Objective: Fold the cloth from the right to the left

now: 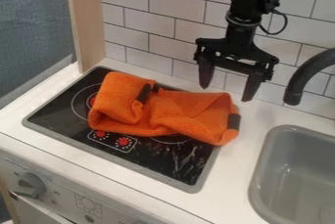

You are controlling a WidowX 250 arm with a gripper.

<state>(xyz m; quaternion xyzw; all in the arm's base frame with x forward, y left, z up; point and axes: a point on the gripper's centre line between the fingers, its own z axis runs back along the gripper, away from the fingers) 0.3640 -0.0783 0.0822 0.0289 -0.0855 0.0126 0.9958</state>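
- The orange cloth (pixel 163 115) lies on the black toy stovetop (pixel 170 164). Its right end goes over the grey rim and rests partly on the white counter (pixel 245 145).
- Its long axis runs from left to right in the view, going slightly down toward the right, roughly along the long side of the stovetop. It has no clear front; I would say the narrower end, with a dark band (pixel 233 122), points to the right, toward the sink (pixel 294 169).
- The left part looks thicker, as if one layer is doubled there, and a second dark stripe (pixel 143 93) crosses near its inner edge. The middle is wrinkled and uneven.
- The gripper (pixel 226 93) hangs above the counter, behind the right end of the cloth. Its two fingers are spread wide and it grasps nothing, so it is in a released state.
- In my judgement, the step in hand is to approach the right end for a grasp; the fold does not seem finished, because this end is lying outward.
- The next move probably calls for bringing the fingers down around the right end, closing them on the fabric, then lifting and carrying it to the left.
- Farther out are the black faucet (pixel 304 74) at the right and the tiled wall (pixel 160 27) behind.
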